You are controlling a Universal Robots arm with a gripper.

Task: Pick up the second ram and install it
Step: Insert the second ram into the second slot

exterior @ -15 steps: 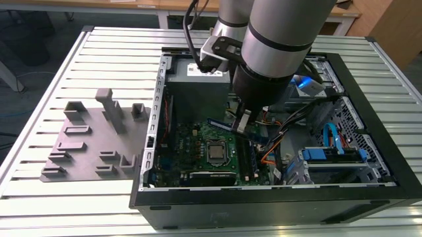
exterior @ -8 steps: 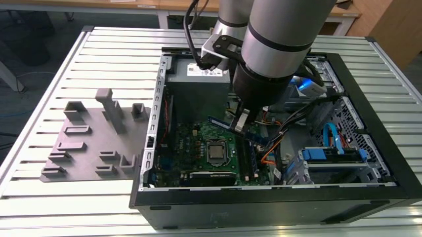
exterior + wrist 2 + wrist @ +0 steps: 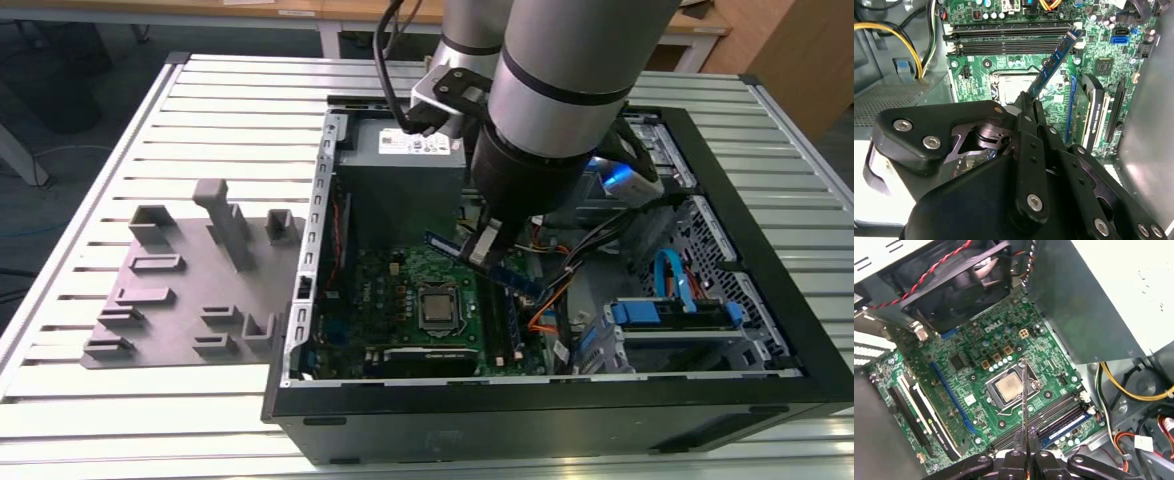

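Tool (image 3: 1027,102) was clamped on the second ram (image 3: 1054,62), its jaws pressed together on the flat faces. A long part of the stick projected past the tips in the second wrist view. This grip on the faces probably kept the contact edge free for seating.

The stick hung in the air inside the open computer case (image 3: 534,425), above the motherboard (image 3: 1051,372), touching nothing but the tool. In the first wrist view it appeared edge-on as a thin line crossing beside the CPU socket (image 3: 1009,387). In the exterior view it lay slanted, not level.

The long black memory slots (image 3: 1009,44) were near but apart from the stick, and its length was not lined up with them. Judged: carried into the case, not yet seated.

A grey fixture tray (image 3: 187,300) sat on the slatted desk (image 3: 240,90), outside the case on the exterior view's left, well apart from the tool.
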